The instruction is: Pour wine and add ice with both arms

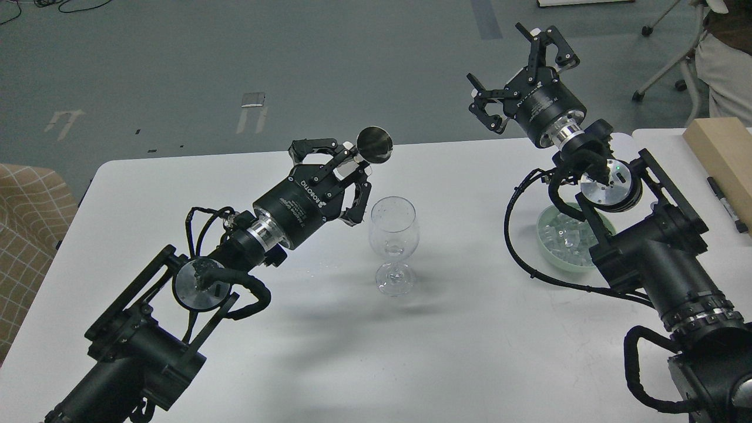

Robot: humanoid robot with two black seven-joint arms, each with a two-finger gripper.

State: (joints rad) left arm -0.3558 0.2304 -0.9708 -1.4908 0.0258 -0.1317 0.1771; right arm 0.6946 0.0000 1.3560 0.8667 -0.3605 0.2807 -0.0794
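Note:
A clear stemmed wine glass [393, 244] stands upright near the middle of the white table [470, 341] and looks empty. My left gripper [346, 167] is shut on a small metal cup [373, 144], held tilted just up and left of the glass rim. My right gripper [517, 76] is open and empty, raised high above the table's far edge. The ice [564, 238] is a heap of clear cubes in a pale green bowl [549, 258], partly hidden behind my right arm.
A tan box [719, 153] and a black marker [727, 202] lie at the right edge. A chair and a seated person [725, 64] are at the far right. A checked cushion [29, 217] is at the left.

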